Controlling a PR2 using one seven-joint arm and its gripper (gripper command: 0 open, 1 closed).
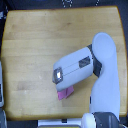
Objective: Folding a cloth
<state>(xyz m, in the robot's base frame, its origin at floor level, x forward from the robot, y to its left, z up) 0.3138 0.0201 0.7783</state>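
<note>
Exterior view: small pink-magenta cloth (65,93) peeks from under the arm; end effector's state cannot be told.

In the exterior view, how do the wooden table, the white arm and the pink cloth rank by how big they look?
Largest to smallest, as seen:
1. Table, filling most of the picture.
2. Arm; it is probably nearer the camera, so it may look oversized.
3. Cloth; only a small part peeks out from under the arm, so its full size is hidden.

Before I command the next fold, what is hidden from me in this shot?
Exterior view:
- Cloth: mostly under the arm; only a pink corner shows, so its fold state is unknown.
- Hand: fingers covered by the arm's own housing; open or shut, unclear.
- Table: its near edge is blurred.
</note>
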